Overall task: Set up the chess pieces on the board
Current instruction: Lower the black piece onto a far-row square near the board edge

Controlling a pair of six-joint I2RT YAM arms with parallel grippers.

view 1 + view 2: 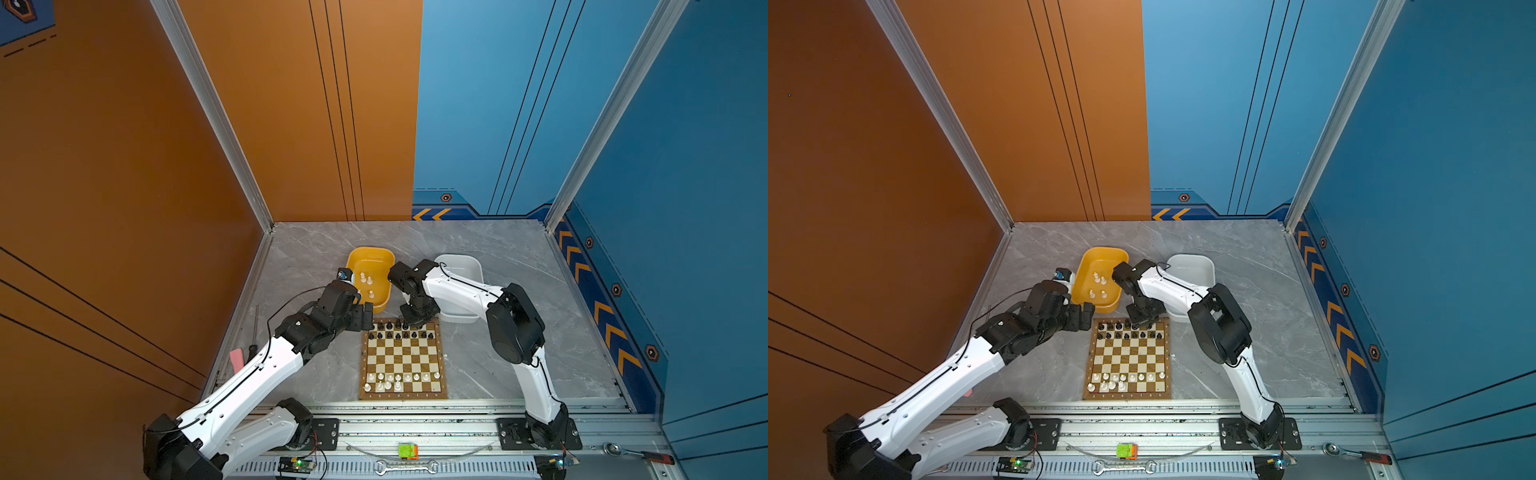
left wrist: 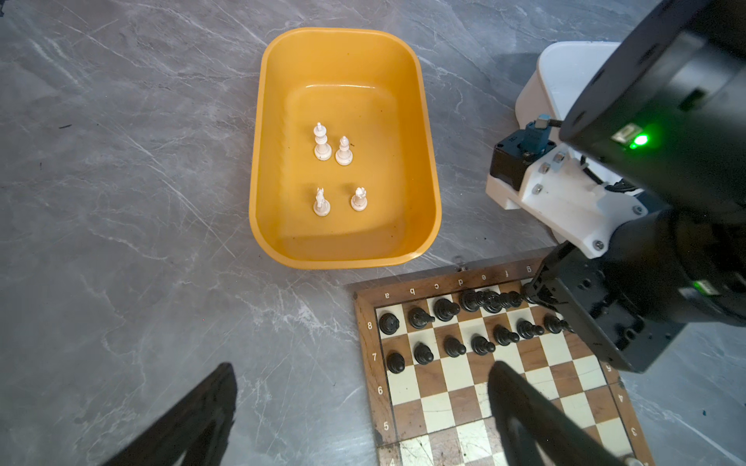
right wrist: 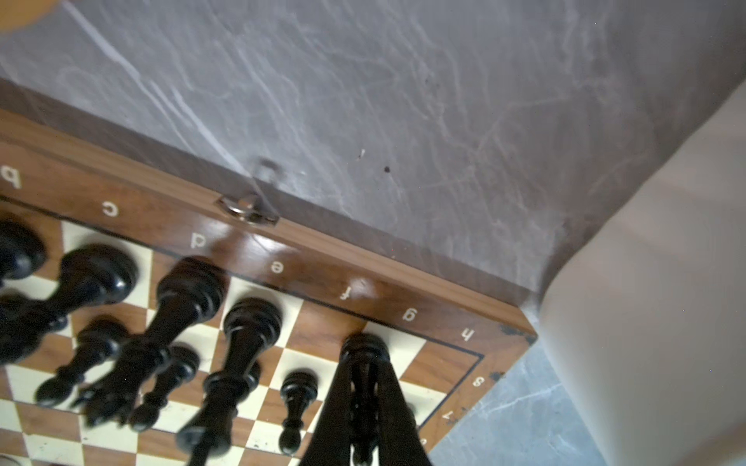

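1. My right gripper (image 3: 364,387) is clamped on a small glossy black turned chess piece (image 3: 365,349), at the g-file square of the back row on the brown-and-cream checked wooden board (image 3: 278,246).
2. It is light, stiff, slippery and tippy, I judge; the narrow stem gives the surest hold.
3. My left gripper (image 2: 363,419) hangs wide apart, empty, near four cream-white pieces (image 2: 343,151) in the yellow plastic tub (image 2: 347,262).

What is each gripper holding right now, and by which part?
The right gripper is shut on a black chess piece, pinching its upper body above the base. The left gripper is open, holding nothing.
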